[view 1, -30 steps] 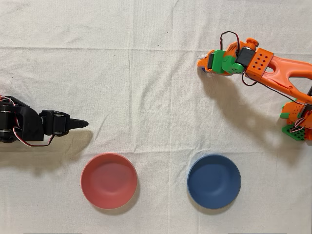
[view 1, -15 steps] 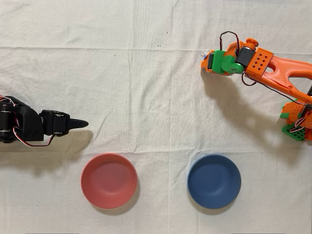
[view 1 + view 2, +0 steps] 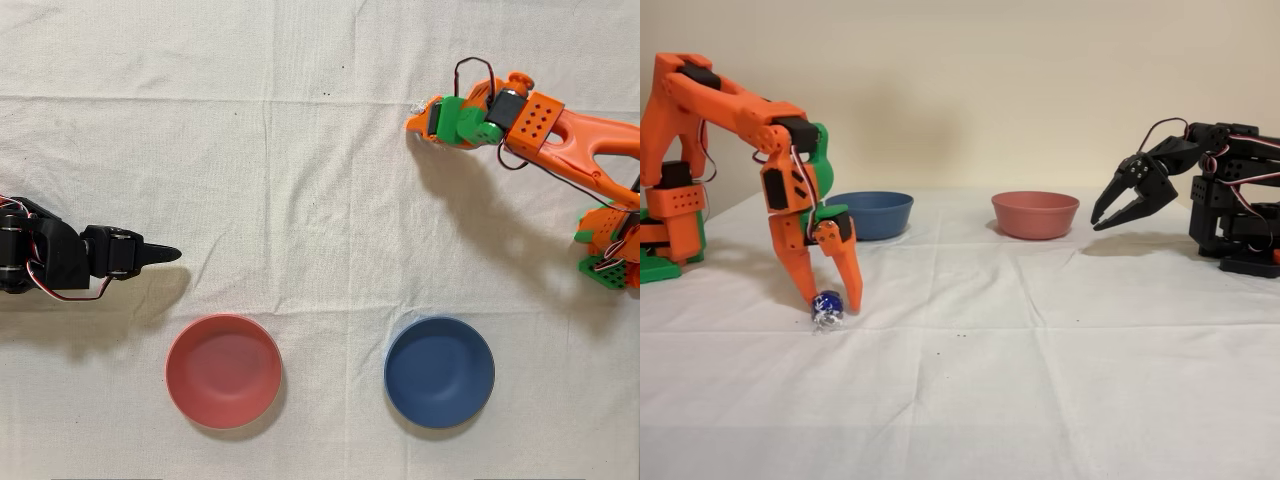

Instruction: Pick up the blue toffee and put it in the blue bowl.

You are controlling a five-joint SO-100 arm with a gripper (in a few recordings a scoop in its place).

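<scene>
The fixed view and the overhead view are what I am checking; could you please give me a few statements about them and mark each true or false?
1. In the fixed view the orange arm's pincer has its fingertips on either side of the blue toffee. True.
2. The toffee already lies in the blue bowl. False: it is at the pincer's tips, down near the white cloth, well away from that bowl.
3. In the overhead view the red bowl is left of the blue one. True.
4. The two bowls touch. False: bare cloth separates them.
5. The black arm holds a candy. False: it is idle, with nothing in its grasp.
</scene>
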